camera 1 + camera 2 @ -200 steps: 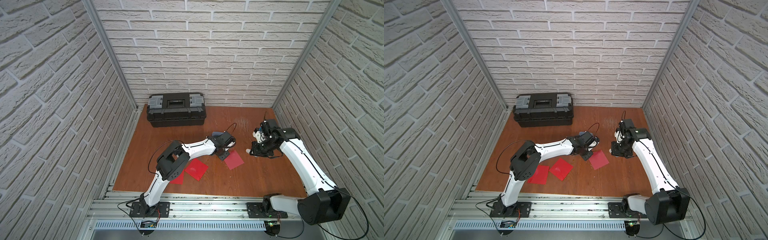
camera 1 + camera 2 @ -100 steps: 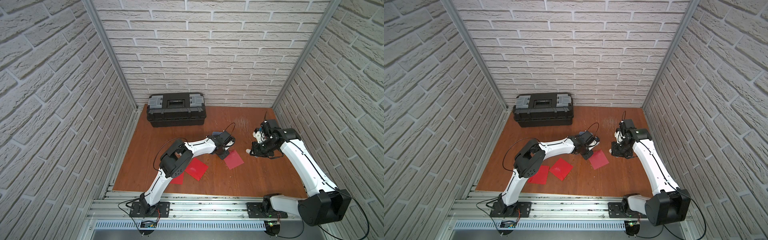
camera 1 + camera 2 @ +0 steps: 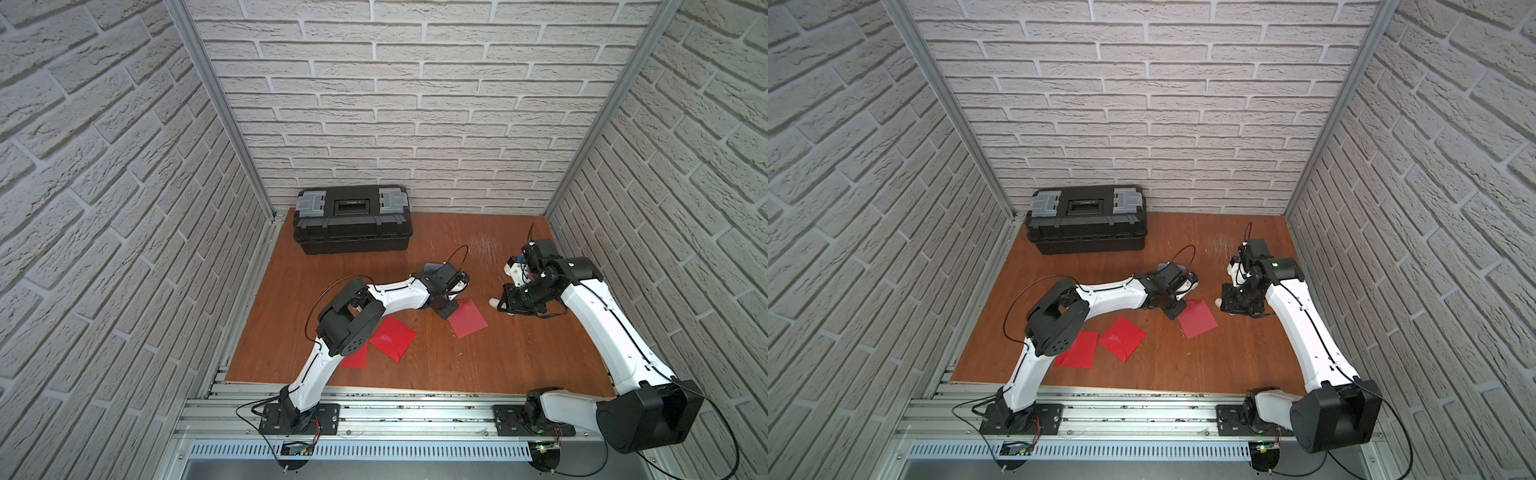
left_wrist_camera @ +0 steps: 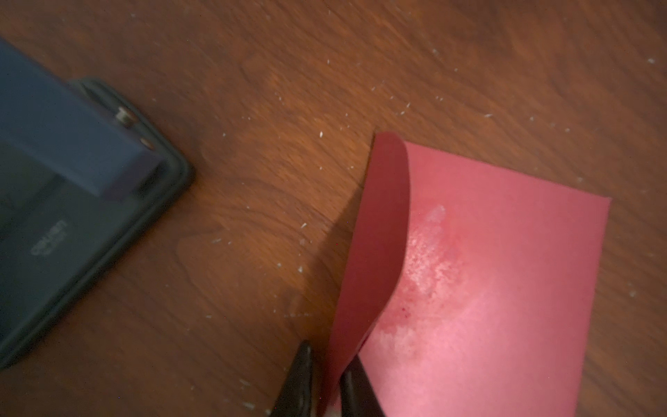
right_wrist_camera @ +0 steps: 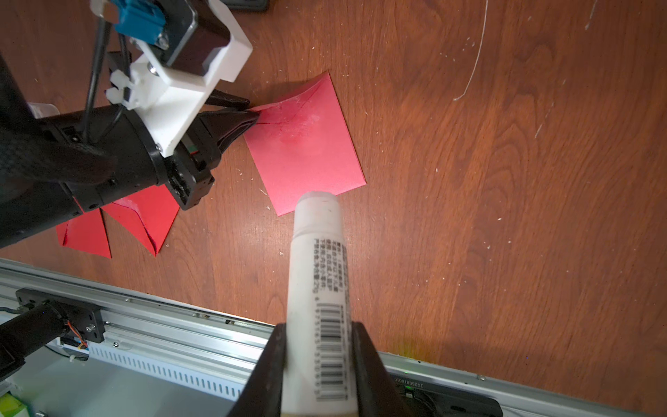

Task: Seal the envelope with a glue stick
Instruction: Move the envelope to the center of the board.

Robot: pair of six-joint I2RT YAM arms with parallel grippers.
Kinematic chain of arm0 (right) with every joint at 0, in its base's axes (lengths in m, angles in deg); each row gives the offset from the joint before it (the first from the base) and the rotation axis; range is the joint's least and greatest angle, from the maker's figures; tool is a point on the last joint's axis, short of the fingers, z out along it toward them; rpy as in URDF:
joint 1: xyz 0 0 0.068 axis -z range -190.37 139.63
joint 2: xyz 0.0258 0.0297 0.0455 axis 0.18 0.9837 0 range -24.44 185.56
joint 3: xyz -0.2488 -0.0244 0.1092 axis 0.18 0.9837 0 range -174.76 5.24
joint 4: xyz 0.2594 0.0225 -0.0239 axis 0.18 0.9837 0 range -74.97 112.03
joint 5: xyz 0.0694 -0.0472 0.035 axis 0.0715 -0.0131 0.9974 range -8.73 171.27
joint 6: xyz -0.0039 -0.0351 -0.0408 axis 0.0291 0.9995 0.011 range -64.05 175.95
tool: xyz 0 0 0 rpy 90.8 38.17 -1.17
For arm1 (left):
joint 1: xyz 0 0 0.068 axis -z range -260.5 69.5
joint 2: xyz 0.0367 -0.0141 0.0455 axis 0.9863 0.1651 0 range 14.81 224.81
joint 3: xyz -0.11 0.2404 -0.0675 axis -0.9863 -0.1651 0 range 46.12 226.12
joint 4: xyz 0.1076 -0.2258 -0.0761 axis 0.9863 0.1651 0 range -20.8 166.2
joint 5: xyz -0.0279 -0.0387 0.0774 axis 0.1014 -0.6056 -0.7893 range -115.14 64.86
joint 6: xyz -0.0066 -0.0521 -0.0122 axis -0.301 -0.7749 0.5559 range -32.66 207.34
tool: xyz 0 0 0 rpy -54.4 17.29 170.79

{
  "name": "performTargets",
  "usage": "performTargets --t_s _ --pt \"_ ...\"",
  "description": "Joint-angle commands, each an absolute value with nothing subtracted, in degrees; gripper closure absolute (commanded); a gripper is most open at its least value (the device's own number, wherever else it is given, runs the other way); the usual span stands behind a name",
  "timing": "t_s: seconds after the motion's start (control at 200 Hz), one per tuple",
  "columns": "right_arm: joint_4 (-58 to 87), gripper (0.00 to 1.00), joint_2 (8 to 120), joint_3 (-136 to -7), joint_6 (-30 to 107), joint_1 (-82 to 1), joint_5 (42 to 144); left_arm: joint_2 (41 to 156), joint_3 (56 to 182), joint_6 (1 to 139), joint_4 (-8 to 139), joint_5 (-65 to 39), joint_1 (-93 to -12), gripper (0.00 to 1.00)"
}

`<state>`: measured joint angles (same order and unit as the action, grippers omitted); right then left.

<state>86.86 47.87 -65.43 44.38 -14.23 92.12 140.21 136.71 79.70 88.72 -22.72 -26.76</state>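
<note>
1. Low in the frame and left of centre in both top views, two spare envelopes [image 3: 392, 338] lie flat side by side on the table [image 3: 519, 357], clear of the work.
2. Near the middle, the envelope [image 3: 467, 320] lies flat. The left claw [image 4: 325, 382] pinches its raised flap [image 4: 379, 234], one finger on each side of the paper. This grip probably lets it fold the flap down onto the whitish glue smear [image 4: 433, 260] on the body.
3. Just right of that, the right claw [image 5: 317, 335] is clamped round the lower part of the glue stick [image 5: 317, 260]. The tip points toward the envelope but stays apart from it, likely leaving room for the fold. Whether its cap is on I cannot tell.
4. Farther back, a grey-blue hole punch [image 4: 72, 180] sits beside the left wrist, unused.
5. Against the back wall, upper left of the table, a closed black toolbox [image 3: 352, 224] stands well away.
</note>
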Motion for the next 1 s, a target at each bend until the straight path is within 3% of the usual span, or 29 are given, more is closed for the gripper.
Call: performTargets --t_s 0.0,0.32,0.805,0.995 --pt "86.4 0.97 47.0 -65.0 44.1 -14.1 94.0 139.7 134.3 79.0 90.5 -22.8 -27.1 0.89" --pt "85.3 0.97 48.8 -64.7 41.4 -20.5 93.2 132.4 124.8 72.3 84.2 -16.9 -27.1 1.00" --pt "83.5 0.97 53.0 -60.4 32.7 -38.6 89.7 118.1 97.4 51.9 65.8 -9.4 -24.6 1.00" --pt "85.1 0.97 56.3 -60.5 31.0 -44.3 89.5 116.2 91.7 51.7 60.2 -8.4 -20.5 0.99"
